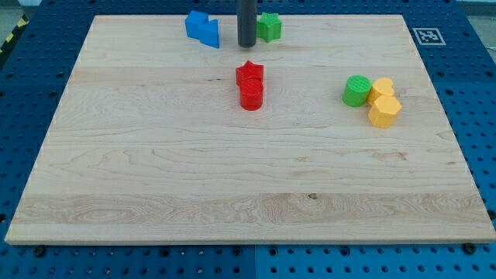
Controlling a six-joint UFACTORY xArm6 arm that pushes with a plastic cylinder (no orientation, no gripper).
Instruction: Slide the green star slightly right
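The green star lies near the top edge of the wooden board, a little right of centre. My tip is the lower end of the dark rod, which comes down from the view's top. It stands just left of the green star, close to it; I cannot tell if they touch. The rod hides part of the star's left side.
A blue block lies left of the rod near the top edge. A red star and a red cylinder sit together below the tip. A green cylinder and two yellow blocks cluster at the right.
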